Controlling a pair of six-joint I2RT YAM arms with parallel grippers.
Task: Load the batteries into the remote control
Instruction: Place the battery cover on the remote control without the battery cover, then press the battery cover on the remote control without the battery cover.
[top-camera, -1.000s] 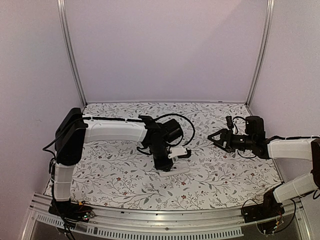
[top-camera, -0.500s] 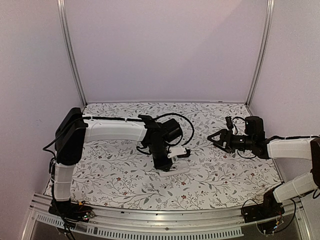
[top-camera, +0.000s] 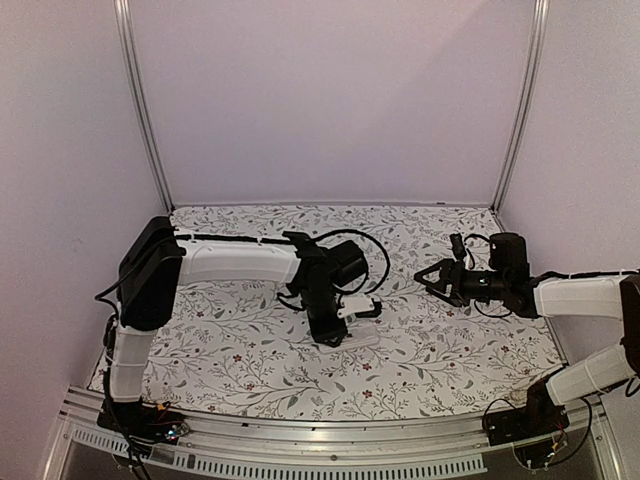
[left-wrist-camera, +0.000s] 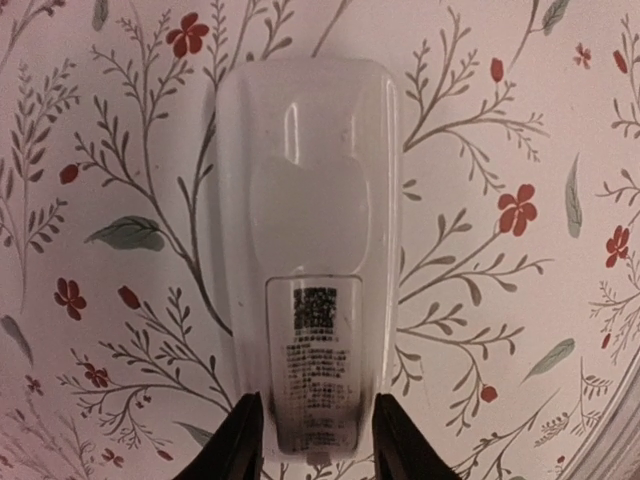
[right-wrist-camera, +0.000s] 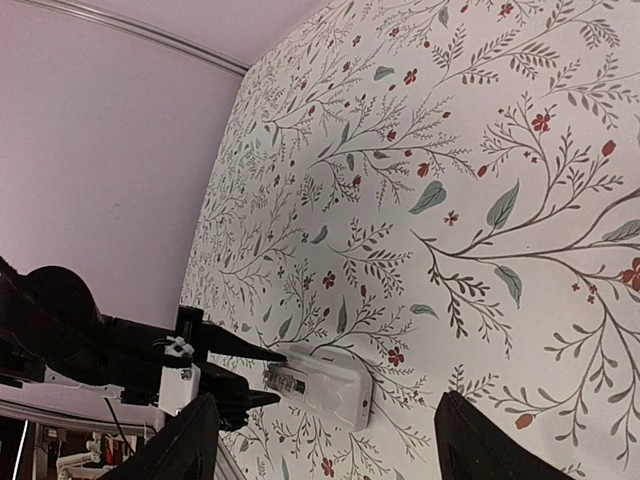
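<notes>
The remote control (left-wrist-camera: 305, 230) is slim and white. It lies back side up on the floral table cover, a printed label on its lower panel. It also shows in the top view (top-camera: 362, 339) and in the right wrist view (right-wrist-camera: 325, 385). My left gripper (left-wrist-camera: 318, 445) is open just above the remote's near end, one black fingertip (left-wrist-camera: 245, 440) over each side. My right gripper (top-camera: 424, 276) is open and empty, held above the table to the right of the remote and pointing toward it. No battery shows in any view.
The floral cover (top-camera: 240, 350) spans the whole table. Purple walls with metal posts (top-camera: 145, 120) close in the back and sides. A metal rail (top-camera: 330, 440) runs along the near edge. Black cables (top-camera: 370, 250) loop over the left wrist.
My left arm has shifted slightly to the right, with the gripper still at the remote's end. The right arm has not visibly moved.
</notes>
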